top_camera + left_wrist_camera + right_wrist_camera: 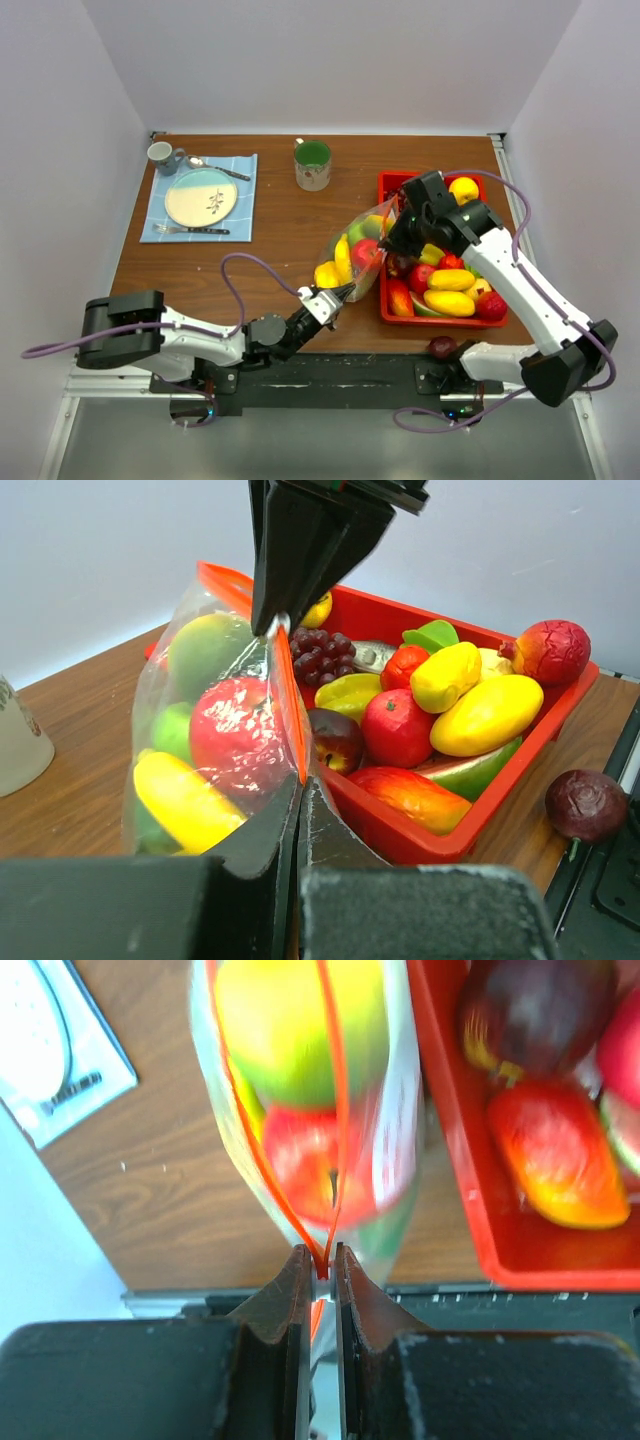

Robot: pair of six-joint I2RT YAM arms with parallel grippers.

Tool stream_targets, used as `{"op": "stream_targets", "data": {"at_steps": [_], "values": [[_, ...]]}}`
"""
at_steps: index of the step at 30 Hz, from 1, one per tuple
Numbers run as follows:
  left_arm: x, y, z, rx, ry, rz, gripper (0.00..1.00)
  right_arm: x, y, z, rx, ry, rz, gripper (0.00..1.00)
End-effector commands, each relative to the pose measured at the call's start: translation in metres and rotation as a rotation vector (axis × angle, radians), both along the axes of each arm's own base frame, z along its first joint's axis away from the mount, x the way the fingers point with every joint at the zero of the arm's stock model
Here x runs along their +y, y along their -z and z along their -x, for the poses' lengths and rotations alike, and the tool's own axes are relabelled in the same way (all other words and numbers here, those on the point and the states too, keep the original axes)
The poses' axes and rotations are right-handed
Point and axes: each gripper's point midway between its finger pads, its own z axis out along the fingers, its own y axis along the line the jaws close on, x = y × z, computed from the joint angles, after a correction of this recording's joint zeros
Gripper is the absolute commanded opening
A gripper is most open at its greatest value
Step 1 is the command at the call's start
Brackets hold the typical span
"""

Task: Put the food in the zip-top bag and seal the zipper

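Observation:
The zip-top bag (358, 250) stands on edge between the grippers, left of the red tray (440, 321). It holds food (345, 262): yellow, red and green pieces. My left gripper (340, 293) is shut on the near end of the orange-red zipper (291, 705). My right gripper (395, 233) is shut partway along it. In the right wrist view the gripper (322, 1260) pinches the zipper (335, 1110), whose two strips spread apart beyond the pinch. More food (452, 280) fills the tray. A dark purple fruit (441, 347) lies loose on the table's near edge.
A green-filled mug (312, 165) stands at the back centre. A blue placemat (200, 197) with a plate, fork, spoon and a small grey cup (162, 153) is at the back left. In the left wrist view the tray wall (400, 835) is just right of the bag.

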Motion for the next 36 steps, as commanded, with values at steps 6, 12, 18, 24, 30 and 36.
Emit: {"op": "stream_targets", "data": {"at_steps": [6,12,18,24,30,36], "values": [[0.020,-0.018,0.004,0.074,-0.010,0.086,0.00,-0.028,-0.033,-0.087,-0.187,0.093,0.078,0.00],[0.034,-0.023,0.004,0.107,-0.024,0.101,0.00,-0.035,-0.039,-0.118,-0.213,0.114,0.087,0.00],[0.047,-0.024,0.004,0.151,-0.042,0.114,0.00,-0.037,-0.039,-0.143,-0.221,0.121,0.106,0.00],[0.061,-0.019,0.001,0.178,-0.079,0.121,0.00,-0.028,-0.036,-0.166,-0.219,0.094,0.110,0.00],[0.077,-0.020,-0.002,0.199,-0.119,0.142,0.00,-0.022,-0.037,-0.187,-0.228,0.066,0.127,0.00],[0.065,-0.026,0.000,0.213,-0.099,0.120,0.00,-0.004,-0.050,-0.193,-0.293,-0.009,0.060,0.00]]}}
